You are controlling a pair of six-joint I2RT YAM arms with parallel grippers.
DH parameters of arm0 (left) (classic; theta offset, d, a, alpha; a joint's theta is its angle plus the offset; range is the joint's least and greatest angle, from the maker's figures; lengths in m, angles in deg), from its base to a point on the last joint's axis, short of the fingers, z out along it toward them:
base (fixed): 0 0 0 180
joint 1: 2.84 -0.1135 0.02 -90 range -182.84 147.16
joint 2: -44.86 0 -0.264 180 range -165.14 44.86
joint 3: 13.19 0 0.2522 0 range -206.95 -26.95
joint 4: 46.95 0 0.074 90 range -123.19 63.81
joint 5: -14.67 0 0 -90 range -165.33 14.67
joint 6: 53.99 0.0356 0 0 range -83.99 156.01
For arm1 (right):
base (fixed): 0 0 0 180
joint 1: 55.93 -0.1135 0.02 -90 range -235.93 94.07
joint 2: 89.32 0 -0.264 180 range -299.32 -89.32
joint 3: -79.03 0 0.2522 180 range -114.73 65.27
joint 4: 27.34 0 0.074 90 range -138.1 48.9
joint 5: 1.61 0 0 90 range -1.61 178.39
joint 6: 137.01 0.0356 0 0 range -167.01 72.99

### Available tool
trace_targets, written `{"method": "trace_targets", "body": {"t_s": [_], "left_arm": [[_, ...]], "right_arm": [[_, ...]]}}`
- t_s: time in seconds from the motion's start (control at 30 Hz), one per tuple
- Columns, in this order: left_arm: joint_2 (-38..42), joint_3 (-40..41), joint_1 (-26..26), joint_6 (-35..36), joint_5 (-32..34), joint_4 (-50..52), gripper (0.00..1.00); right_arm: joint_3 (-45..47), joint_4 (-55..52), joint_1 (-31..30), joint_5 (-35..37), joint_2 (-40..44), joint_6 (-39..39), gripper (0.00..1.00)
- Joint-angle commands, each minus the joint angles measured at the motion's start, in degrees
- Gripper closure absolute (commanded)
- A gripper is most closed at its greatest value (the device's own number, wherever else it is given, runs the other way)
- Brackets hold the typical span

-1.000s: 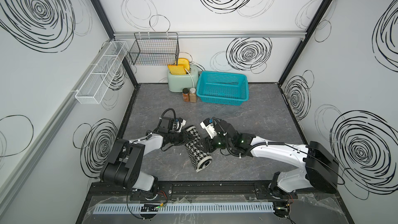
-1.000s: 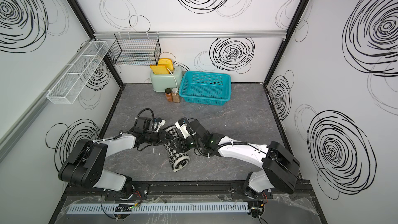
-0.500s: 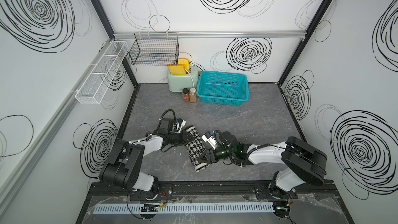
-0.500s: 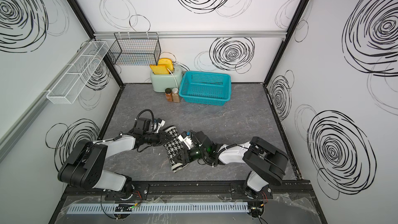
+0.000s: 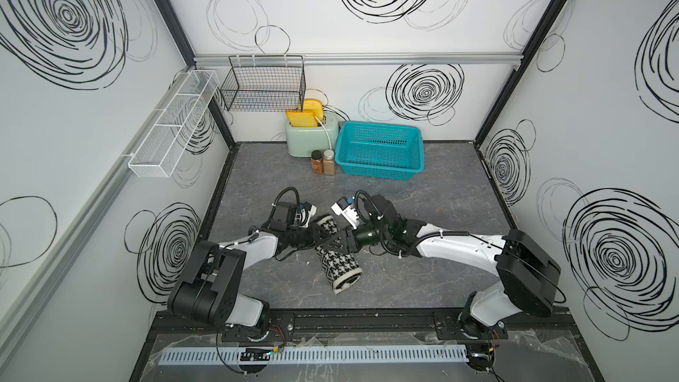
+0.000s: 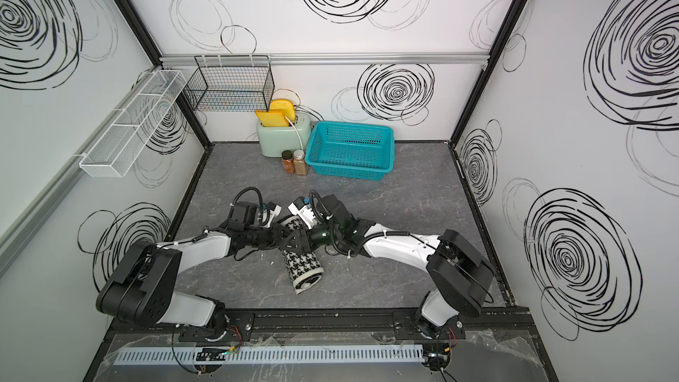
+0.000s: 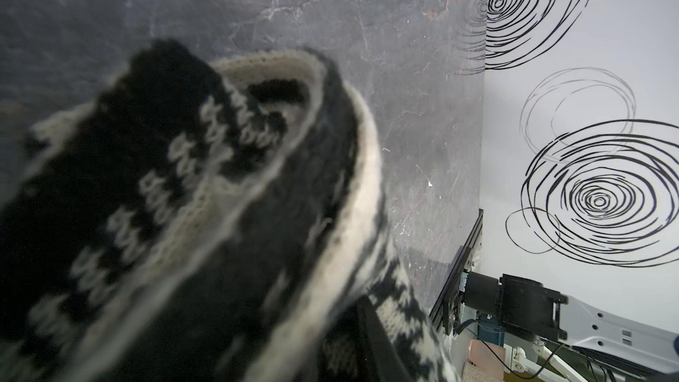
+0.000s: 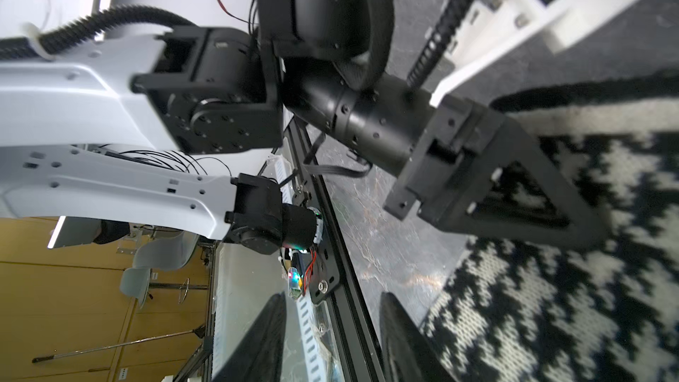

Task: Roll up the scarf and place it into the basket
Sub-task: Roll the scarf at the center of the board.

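Your left fingers (image 5: 316,239) pinch the rolled scarf (image 5: 340,264) on the worktop (image 5: 404,281). Your right fingers (image 8: 332,303) are partly open, empty.

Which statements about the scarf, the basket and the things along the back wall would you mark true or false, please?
1. The scarf lies rolled up on the table. True.
2. The scarf is already in the basket. False: the basket is empty; the scarf lies well in front of it.
3. Two spice jars stand in front of the toaster. True.
4. The toaster's slots are empty. False: two yellow slices stick out.
5. The black wire basket stands on the table. False: it hangs from the wall rail.
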Motion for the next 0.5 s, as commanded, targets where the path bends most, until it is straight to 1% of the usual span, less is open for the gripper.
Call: {"method": "trace_targets", "body": {"t_s": [0.0, 0.1, 0.2, 0.3, 0.4, 0.47], "left_arm": [[-0.91, 2.21, 0.32, -0.46, 5.41, 4.35, 0.78], [-0.69, 2.3, 0.23, -0.3, 5.64, 4.59, 0.78], [-0.56, 2.35, 0.13, -0.38, 5.6, 4.59, 0.78], [-0.31, 2.23, 0.12, -0.81, 5.39, 4.37, 0.78], [-0.23, 1.76, 0.13, -0.75, 5.12, 4.7, 0.77], [0.83, 1.38, 0.04, -1.07, 4.97, 4.96, 0.72]], "right_arm": [[4.85, 5.41, 0.41, -5.49, -5.94, 2.99, 0.58], [7.78, 10.03, -0.38, -8.03, -8.85, 3.8, 0.58], [10.08, 12.78, -0.96, -8.94, -11.51, 4.1, 0.58], [12.95, 14.5, -0.96, -8.06, -14.37, 4.51, 0.58], [15.01, 13.02, -1.07, -5.8, -16.36, 4.4, 0.58], [15.47, 10.29, -1.3, -4.02, -17.18, 3.68, 0.58]]}}
